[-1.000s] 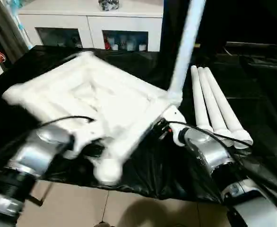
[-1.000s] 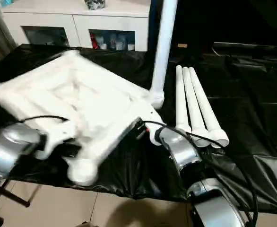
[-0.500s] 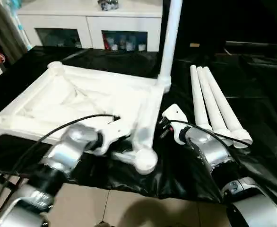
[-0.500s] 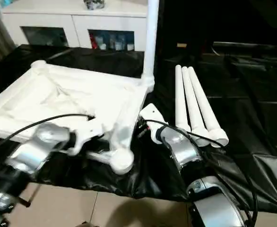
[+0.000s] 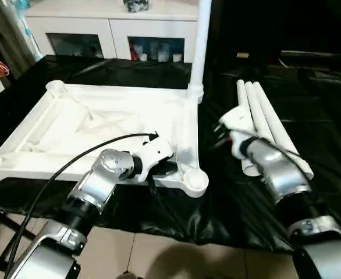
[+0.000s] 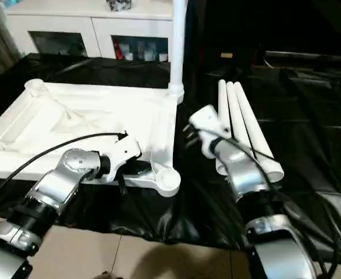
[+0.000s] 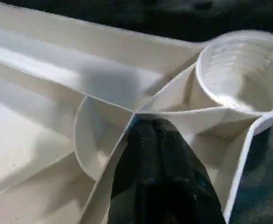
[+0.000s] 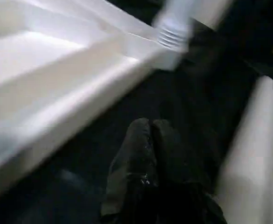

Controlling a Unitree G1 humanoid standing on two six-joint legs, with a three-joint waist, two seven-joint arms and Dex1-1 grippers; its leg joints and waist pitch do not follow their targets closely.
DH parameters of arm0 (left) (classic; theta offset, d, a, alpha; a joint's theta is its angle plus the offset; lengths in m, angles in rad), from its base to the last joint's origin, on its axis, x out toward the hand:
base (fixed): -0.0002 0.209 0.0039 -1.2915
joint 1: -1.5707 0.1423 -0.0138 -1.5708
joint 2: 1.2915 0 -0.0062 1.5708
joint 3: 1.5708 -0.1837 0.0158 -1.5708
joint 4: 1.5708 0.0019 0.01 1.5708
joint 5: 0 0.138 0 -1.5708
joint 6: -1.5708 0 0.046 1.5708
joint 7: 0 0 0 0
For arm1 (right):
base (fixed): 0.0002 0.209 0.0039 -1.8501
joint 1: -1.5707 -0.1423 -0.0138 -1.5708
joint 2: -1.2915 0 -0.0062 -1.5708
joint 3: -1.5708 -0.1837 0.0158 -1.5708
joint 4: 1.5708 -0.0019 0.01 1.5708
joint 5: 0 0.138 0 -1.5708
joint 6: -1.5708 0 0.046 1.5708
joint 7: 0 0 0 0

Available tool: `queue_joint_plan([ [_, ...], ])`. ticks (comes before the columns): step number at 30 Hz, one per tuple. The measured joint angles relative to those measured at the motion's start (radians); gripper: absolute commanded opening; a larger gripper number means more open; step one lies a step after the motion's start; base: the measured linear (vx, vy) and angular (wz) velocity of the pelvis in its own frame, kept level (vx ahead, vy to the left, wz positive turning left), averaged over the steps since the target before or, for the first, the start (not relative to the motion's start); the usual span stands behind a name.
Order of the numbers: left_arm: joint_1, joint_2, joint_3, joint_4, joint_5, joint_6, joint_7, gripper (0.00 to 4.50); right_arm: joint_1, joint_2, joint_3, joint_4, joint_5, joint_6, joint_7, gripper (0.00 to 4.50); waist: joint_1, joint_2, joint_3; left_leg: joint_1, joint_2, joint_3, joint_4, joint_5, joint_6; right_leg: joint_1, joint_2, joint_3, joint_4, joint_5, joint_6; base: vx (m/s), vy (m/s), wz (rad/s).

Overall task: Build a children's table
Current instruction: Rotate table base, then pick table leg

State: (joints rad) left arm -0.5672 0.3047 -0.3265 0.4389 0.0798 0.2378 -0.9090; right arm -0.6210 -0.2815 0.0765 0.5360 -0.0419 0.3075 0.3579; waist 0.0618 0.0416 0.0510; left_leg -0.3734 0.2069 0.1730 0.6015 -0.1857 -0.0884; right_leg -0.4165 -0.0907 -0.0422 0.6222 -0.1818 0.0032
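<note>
Tabletop [image 5: 100,125] upside down, 1 leg [image 5: 198,43] fitted. Left hand [image 7: 160,140] closed, empty, at rim; right hand [image 8: 151,135] closed, empty. Next: grab 1 of 3 loose legs [image 5: 262,119].

The two head views look forward and down from above the forearms, taking in most of the upturned table top [image 5: 100,125] at left centre, the three loose legs [image 5: 263,116] at right and the white cabinet [image 6: 95,35] along the upper edge. The left wrist view sits very near the top's ribbed underside, facing a corner socket [image 7: 241,70] at its upper right. The right wrist view looks low along the black sheet [image 8: 141,98], sharing the standing leg [image 8: 174,23].
</note>
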Motion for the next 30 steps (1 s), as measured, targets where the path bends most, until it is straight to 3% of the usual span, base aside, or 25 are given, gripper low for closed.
queue_joint_plan([
  [2, 0.0, -0.004, 0.016, -0.013, -0.015, -0.003, 0.0, 0.0, 0.0, -0.001, -0.034, -0.02, 0.018, 0.054, -0.003, 0.05, 0.0, 0.0, 0.0, 0.0, 0.0, 0.0, 0.0, 0.0, 0.0, 0.0, 0.0, 0.0, 0.0, 0.0, 0.0, 0.0, 0.0, 0.0],
  [3, 0.0, -0.009, 0.031, -0.023, -0.029, -0.015, 0.006, 0.0, -0.004, 0.006, -0.071, -0.026, 0.054, 0.096, -0.016, 0.34, 0.0, 0.001, 0.0, 0.0, 0.0, 0.0, 0.0, 0.0, 0.0, 0.0, 0.0, 0.0, 0.0, 0.0, 0.0, 0.0, 0.0, 0.0],
  [7, -0.017, -0.042, 0.078, -0.075, -0.07, -0.038, 0.043, 0.0, -0.024, 0.007, -0.145, -0.025, 0.106, 0.193, -0.068, 0.53, 0.001, 0.001, 0.0, 0.0, 0.0, 0.0, 0.0, 0.0, 0.0, 0.0, 0.0, 0.0, 0.0, 0.0, 0.0, 0.0, 0.0, 0.0],
  [15, -0.03, -0.034, 0.134, -0.132, -0.126, -0.01, 0.053, 0.53, -0.04, 0.004, -0.188, -0.028, 0.104, 0.351, -0.159, 1.18, -0.006, 0.002, 0.0, 0.0, 0.0, 0.0, 0.0, 0.0, 0.0, -0.001, 0.001, 0.0, -0.001, 0.0, 0.0, 0.0, 0.0, 0.0],
  [20, -0.003, -0.01, 0.133, -0.187, -0.141, 0.019, 0.019, 0.85, -0.055, 0.006, -0.192, -0.02, 0.109, 0.387, -0.186, 1.5, -0.004, 0.002, 0.0, 0.0, 0.0, 0.001, 0.0, 0.0, 0.0, -0.001, 0.001, 0.001, -0.001, 0.0, 0.0, 0.0, 0.0, 0.0],
  [21, 0.014, -0.004, 0.13, -0.205, -0.15, 0.03, 0.005, 1.1, -0.067, 0.005, -0.198, -0.013, 0.11, 0.392, -0.194, 1.69, -0.003, 0.002, 0.0, 0.0, 0.0, 0.001, 0.0, 0.0, -0.001, -0.001, 0.001, 0.001, -0.001, 0.0, 0.0, 0.0, 0.0, 0.0],
  [30, 0.032, 0.002, 0.113, -0.254, -0.165, 0.081, -0.007, 1.6, -0.1, 0.005, -0.207, 0.039, 0.109, 0.428, -0.219, 2.33, 0.0, 0.001, 0.001, 0.0, 0.0, 0.002, 0.0, 0.0, -0.001, -0.001, 0.001, 0.001, -0.001, 0.0, 0.0, 0.0, 0.0, 0.0],
])
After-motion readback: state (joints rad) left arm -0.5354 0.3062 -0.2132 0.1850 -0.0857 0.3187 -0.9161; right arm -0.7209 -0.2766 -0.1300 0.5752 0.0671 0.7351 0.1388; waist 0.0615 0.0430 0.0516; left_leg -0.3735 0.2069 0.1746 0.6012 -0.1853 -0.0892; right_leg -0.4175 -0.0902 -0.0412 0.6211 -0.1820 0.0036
